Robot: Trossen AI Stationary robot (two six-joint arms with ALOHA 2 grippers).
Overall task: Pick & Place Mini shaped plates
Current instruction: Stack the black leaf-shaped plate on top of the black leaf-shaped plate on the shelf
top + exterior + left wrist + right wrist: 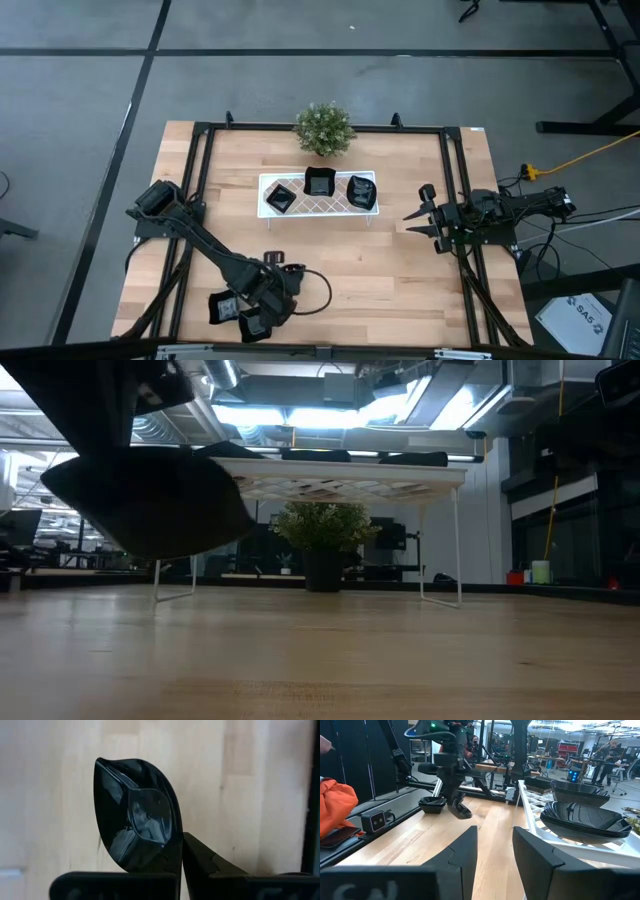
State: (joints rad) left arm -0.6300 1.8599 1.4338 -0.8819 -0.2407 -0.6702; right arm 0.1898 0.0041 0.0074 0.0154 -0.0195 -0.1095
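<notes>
Leaf-shaped mini plate [137, 815]: clamped by its rim in the left gripper [250, 318] near the table's front edge, long axis pointing away from the jaws; tray [268, 207] well beyond; right gripper [423, 222] parted, empty, nearer the tray.

You have a light wooden table [340, 255] with a black metal frame [200, 150] running along its edges. Standing directly on it near the far edge is a small green potted plant [324, 128]. Just in front of the plant stands a white tray [268, 183] on thin wire legs, raised above the wood. Near your front left corner a small black dish [221, 308] rests on the boards.
</notes>
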